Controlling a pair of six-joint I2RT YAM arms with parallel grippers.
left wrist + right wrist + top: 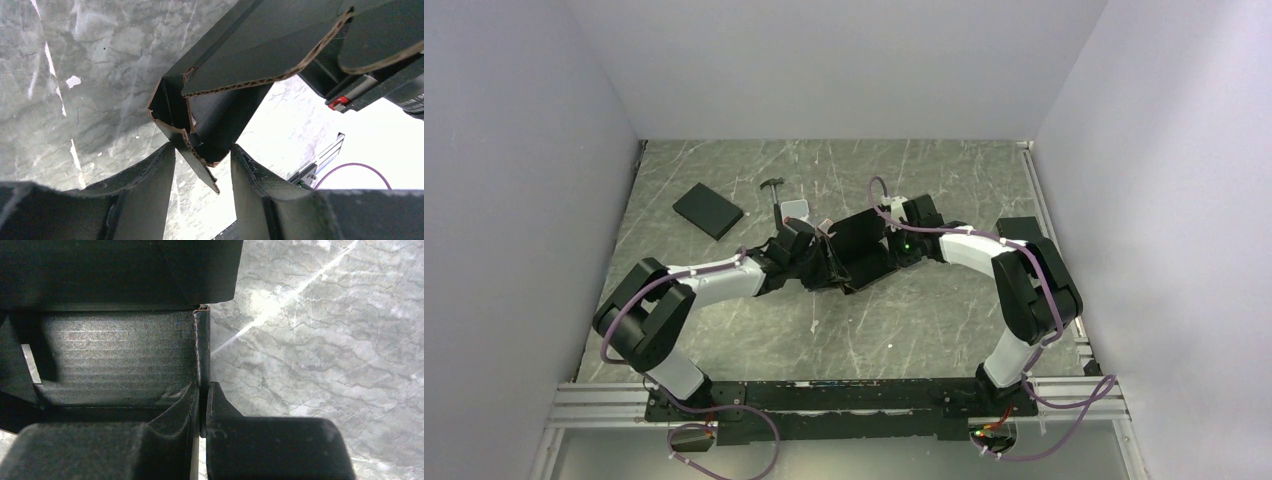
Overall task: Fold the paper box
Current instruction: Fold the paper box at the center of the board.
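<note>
1. The paper box point(861, 252), matte black cardboard, sits partly formed on the marbled grey table point(924, 330), between the two arms. Its base lies flat, and one large panel stands up at the far side of the box.
2. The right gripper point(904, 240) is at the right side of the box. In the right wrist view its fingers point(185, 400) are pressed together on a thin upright wall of the box point(202, 350), pinching it at the top edge.
3. The left gripper point(807, 258) is at the left side of the box. In the left wrist view its fingers point(160, 165) are spread, one on each side of a doubled-over side wall point(175, 110) whose brown corrugated edge shows. They flank the wall without squeezing it.
4. Step in hand, as a judgement: forming the left side wall, with the right gripper bracing the box from the opposite side.
5. The folded wall looks loose, and its inner flap is not seated flat against the base of the box.
6. The next move likely calls for pressing that flap down inside the box until its tabs lock, while the right gripper's pinch steadies the box.
7. A flat black slab point(709, 210) lies well apart, beyond the left side of the box.
</note>
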